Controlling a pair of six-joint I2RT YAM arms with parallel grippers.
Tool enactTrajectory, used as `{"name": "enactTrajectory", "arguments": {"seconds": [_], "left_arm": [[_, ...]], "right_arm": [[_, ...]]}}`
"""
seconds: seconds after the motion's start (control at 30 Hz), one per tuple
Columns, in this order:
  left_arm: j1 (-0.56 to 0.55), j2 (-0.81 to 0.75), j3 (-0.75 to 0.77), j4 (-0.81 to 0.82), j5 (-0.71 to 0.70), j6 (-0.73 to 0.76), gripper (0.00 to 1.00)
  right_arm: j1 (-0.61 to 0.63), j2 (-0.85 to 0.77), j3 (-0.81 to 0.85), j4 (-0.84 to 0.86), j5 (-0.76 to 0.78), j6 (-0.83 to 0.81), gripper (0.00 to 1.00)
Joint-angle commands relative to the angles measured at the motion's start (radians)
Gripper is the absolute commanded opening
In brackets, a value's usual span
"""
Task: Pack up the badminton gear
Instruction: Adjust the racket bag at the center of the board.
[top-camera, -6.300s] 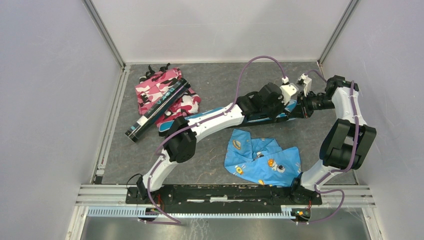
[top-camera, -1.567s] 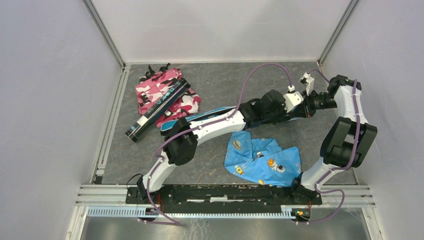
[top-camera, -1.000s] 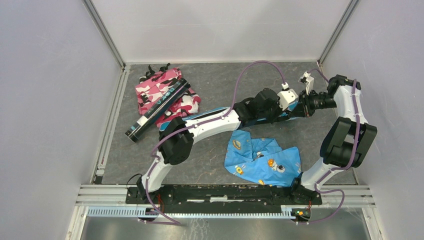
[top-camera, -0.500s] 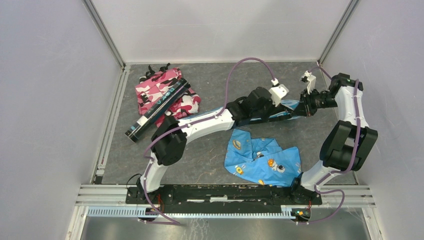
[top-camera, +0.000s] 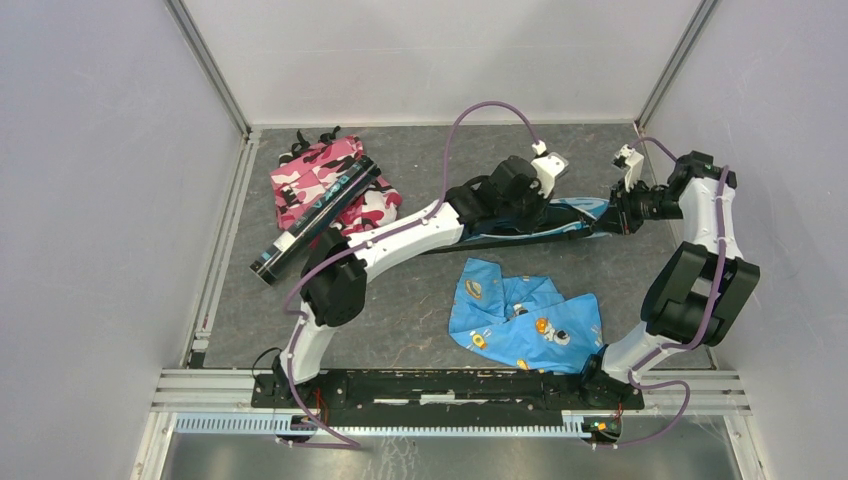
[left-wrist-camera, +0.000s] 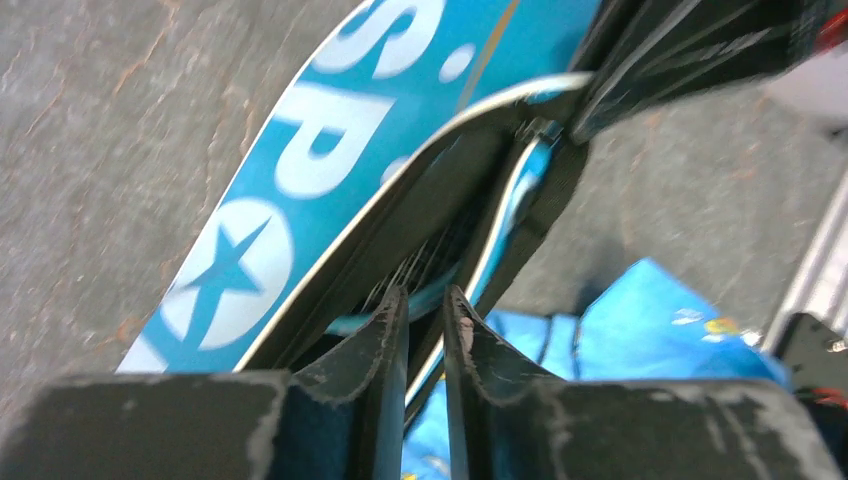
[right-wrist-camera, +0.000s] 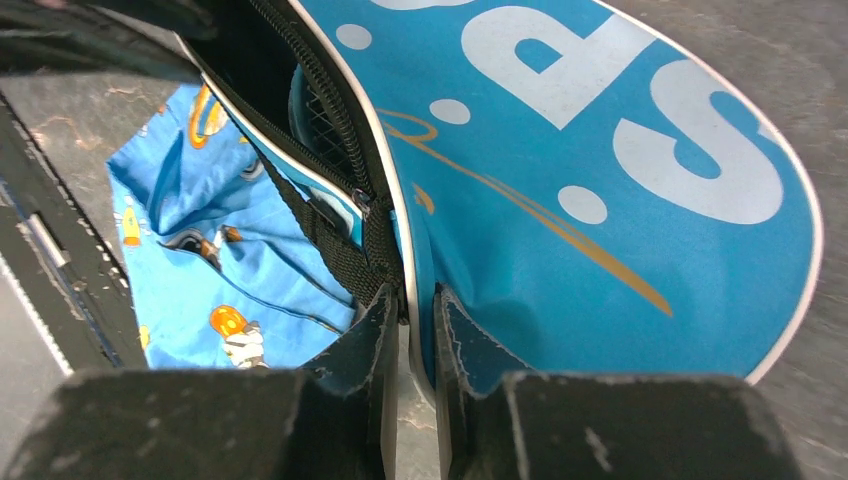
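The blue "SPORT" cover (top-camera: 578, 210) lies across the back of the table with its side unzipped. A light-blue racquet (left-wrist-camera: 503, 212) shows inside the gap, its strings visible. My left gripper (left-wrist-camera: 422, 296) hovers at the cover's open side, its jaws a narrow gap apart with nothing pinched between them. My right gripper (right-wrist-camera: 410, 296) is shut on the white-piped edge of the cover (right-wrist-camera: 600, 150) at its rounded right end (top-camera: 612, 218). The black tube (top-camera: 315, 220) lies at the back left. Shuttlecocks are not in view.
The tube rests on a pink camouflage bag (top-camera: 320, 175). A blue cartoon-print cloth (top-camera: 525, 320) is crumpled on the near side of the cover, between the arms. Grey walls and aluminium rails close the table on three sides.
My left gripper has slid left along the cover, away from the right gripper, and its jaws have parted from shut. The right gripper has shifted slightly right, still holding the cover's end.
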Motion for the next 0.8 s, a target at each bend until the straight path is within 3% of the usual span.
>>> {"name": "enactTrajectory", "arguments": {"seconds": [0.0, 0.33, 0.77], "left_arm": [[-0.052, 0.016, 0.102, -0.027, 0.012, -0.121, 0.3], [-0.136, 0.007, 0.095, -0.062, -0.251, -0.258, 0.42], [-0.178, 0.061, 0.11, -0.013, -0.39, -0.127, 0.41]], "right_arm": [[-0.002, -0.027, -0.056, -0.069, -0.166, -0.055, 0.0], [-0.004, -0.107, -0.187, -0.004, -0.271, 0.032, 0.0], [-0.005, -0.114, -0.165, -0.072, -0.196, -0.11, 0.0]]}}
